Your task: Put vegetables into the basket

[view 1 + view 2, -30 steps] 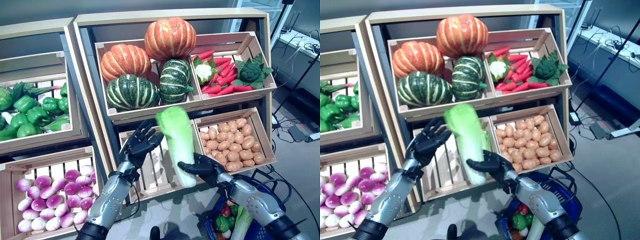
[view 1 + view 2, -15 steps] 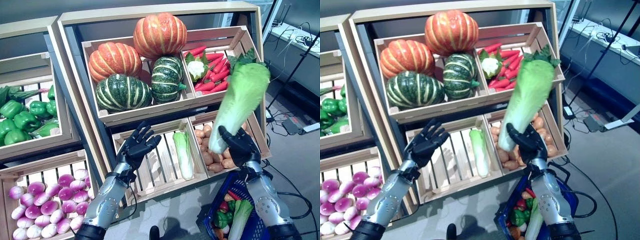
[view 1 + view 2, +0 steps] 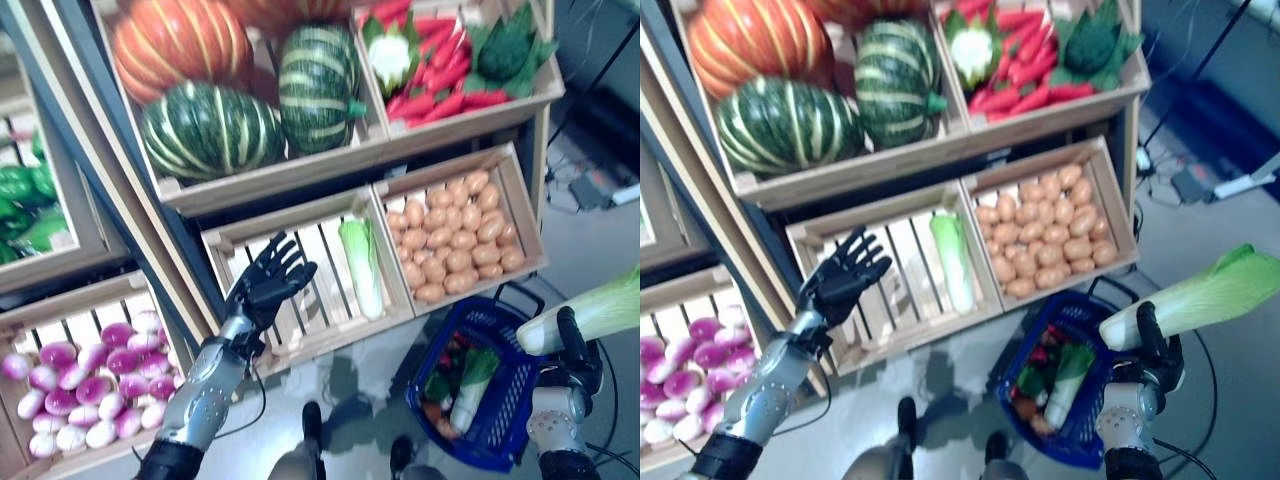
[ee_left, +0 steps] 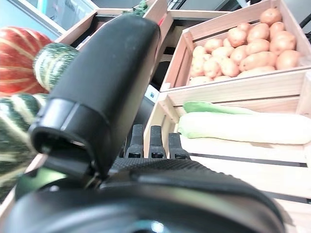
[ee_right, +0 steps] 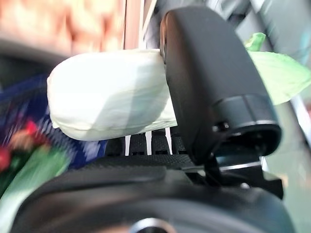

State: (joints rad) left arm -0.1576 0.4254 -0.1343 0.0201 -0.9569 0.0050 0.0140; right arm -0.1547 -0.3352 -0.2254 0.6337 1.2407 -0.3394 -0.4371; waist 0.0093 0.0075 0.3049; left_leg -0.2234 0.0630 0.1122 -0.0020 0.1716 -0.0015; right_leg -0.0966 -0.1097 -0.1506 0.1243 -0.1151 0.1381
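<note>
Left of the blue basket (image 3: 1072, 440), the left hand (image 3: 268, 285) hovered spread over the slatted crate (image 3: 250, 250) holding one napa cabbage (image 3: 362, 266), while the right hand (image 3: 1155, 352) clasped another napa cabbage (image 3: 1205, 296) just right of the basket, no writing legible.

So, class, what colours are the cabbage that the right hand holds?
The cabbage is white at the stalk end, light green toward the leaves; the right eye view shows it best, in the right hand.

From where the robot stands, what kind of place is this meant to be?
It looks like a mock grocery produce stand, probably a test setup. Tilted wooden crates hold pumpkins, potatoes and red peppers; a blue shopping basket sits on the floor, and the right hand grips a napa cabbage.
</note>
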